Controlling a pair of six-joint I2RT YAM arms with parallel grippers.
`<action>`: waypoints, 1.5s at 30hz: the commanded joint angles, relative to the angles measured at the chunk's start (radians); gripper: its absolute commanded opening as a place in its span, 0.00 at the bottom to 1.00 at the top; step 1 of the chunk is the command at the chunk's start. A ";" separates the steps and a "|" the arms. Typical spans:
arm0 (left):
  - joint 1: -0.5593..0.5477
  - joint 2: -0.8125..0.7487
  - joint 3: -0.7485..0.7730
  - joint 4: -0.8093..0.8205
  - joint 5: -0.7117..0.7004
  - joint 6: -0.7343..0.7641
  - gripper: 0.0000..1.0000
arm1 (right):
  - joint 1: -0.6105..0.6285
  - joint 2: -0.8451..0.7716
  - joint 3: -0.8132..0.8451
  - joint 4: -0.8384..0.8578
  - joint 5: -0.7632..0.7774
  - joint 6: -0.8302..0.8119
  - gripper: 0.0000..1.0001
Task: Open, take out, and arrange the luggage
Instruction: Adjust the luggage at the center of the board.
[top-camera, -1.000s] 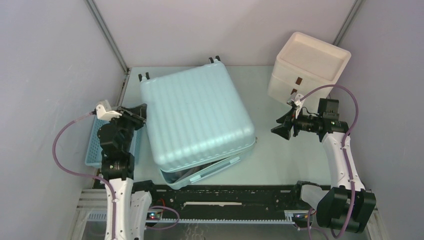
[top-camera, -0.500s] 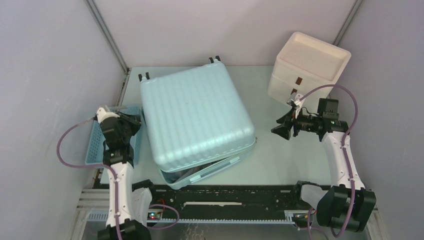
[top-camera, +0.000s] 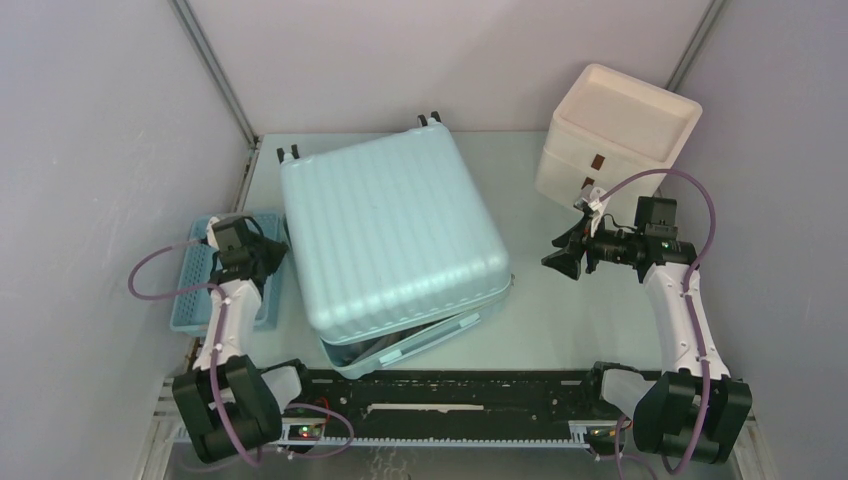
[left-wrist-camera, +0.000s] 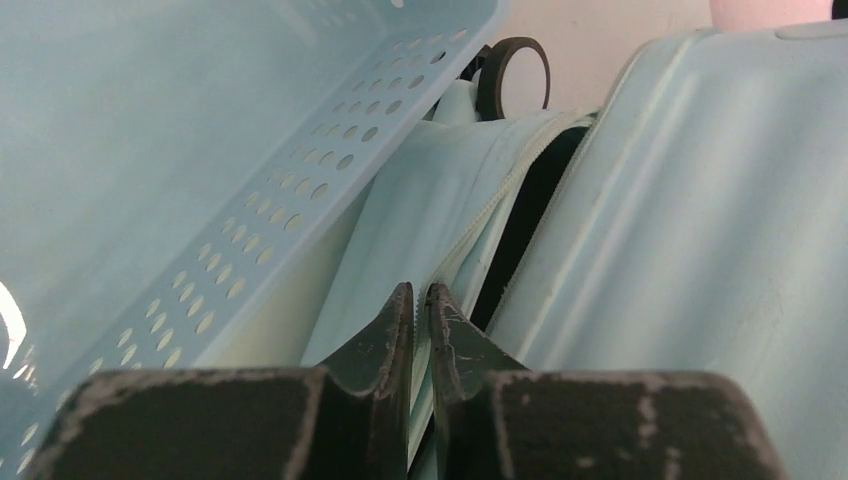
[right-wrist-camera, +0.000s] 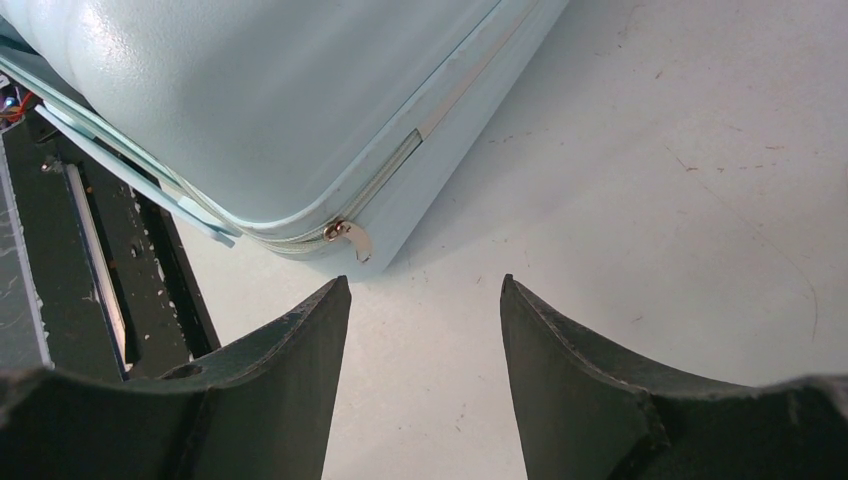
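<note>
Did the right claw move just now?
No. The right gripper stays at the same spot between the luggage and the cream box.

Pale grey walls (top-camera: 450, 60), metal corner posts (top-camera: 215, 75), pale green tabletop (top-camera: 560, 320), soft even light

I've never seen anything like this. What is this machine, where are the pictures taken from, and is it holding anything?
Two robot arms are bolted at the near edge of a table, each ending in a two-finger gripper. One picture looks down from above; the other two come from wrist cameras, so the dark shapes at the bottom are fingers. On the table lie a pale blue suitcase, slightly ajar at its near side, a blue basket on its left and a cream box far right. The left gripper, almost closed, points at the suitcase's zip seam; the seam's edge is between its fingers. The right gripper is open and empty, facing the zip pull.
</note>
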 joint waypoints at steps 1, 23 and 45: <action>0.001 0.086 0.029 0.012 -0.018 -0.045 0.13 | 0.007 -0.003 0.015 0.014 -0.023 0.017 0.66; -0.210 0.535 0.442 0.006 0.154 0.019 0.13 | 0.028 0.009 0.015 0.009 -0.033 0.015 0.66; -0.127 -0.185 0.242 0.049 0.045 0.389 0.72 | 0.016 -0.002 0.015 -0.019 -0.043 -0.049 0.66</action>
